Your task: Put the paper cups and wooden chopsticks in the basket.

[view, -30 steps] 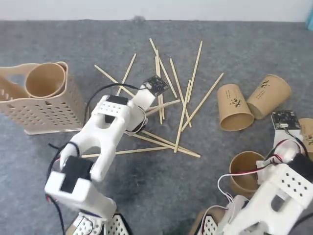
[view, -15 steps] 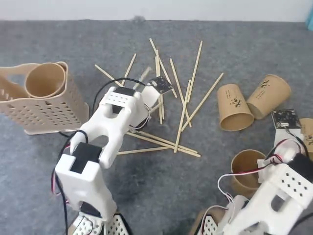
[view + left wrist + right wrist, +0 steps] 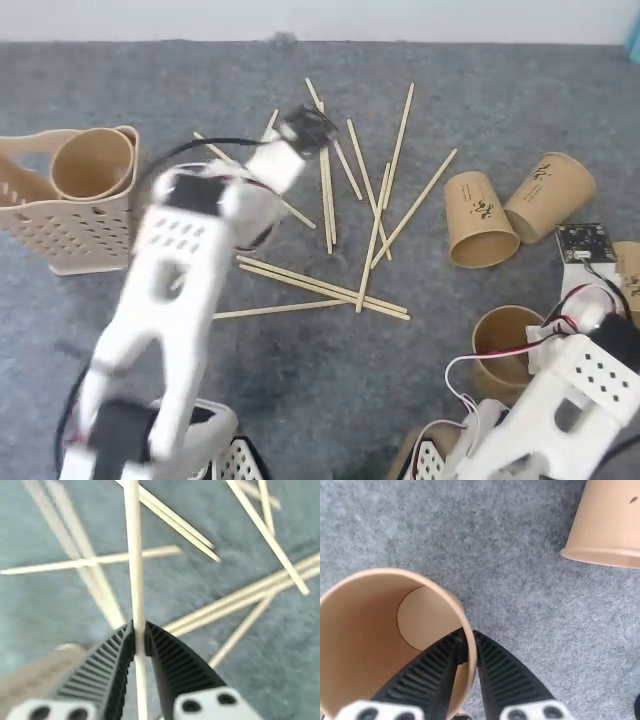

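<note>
At the far left the beige basket (image 3: 95, 235) stands on the grey mat (image 3: 500, 90). One paper cup (image 3: 92, 163) sits in it, mouth up, at the end nearest the sticks.

Just right of the basket, the left arm stretches up across the mat, with its wrist over the left edge of the scatter. The left gripper (image 3: 139, 628) has its claw pressed together on a single chopstick (image 3: 132, 550). The stick is pinched near the fingertips and runs straight out ahead of them, crossing in front of the others lying on the mat. From the high view I cannot pick this stick out, because the wrist covers that spot.

In the middle, the loose chopsticks (image 3: 375, 215) lie criss-crossed on the mat. Several fan toward the far side, and a pair lies side by side, slanting down to the right.

Right of the sticks, two tipped cups (image 3: 478, 218) lie on their sides next to each other, close enough that I cannot tell whether they touch. The left one's mouth faces the arms, the right one's faces away. At the very right edge another cup (image 3: 630, 268) peeks out, partly hidden behind the right arm's wrist.

Nearer to me, below the tipped pair, an upright cup (image 3: 497, 345) stands on the mat with its mouth up. The right gripper (image 3: 468, 636) is pinching its wall at the rim, one finger inside the cup and the other outside.
</note>
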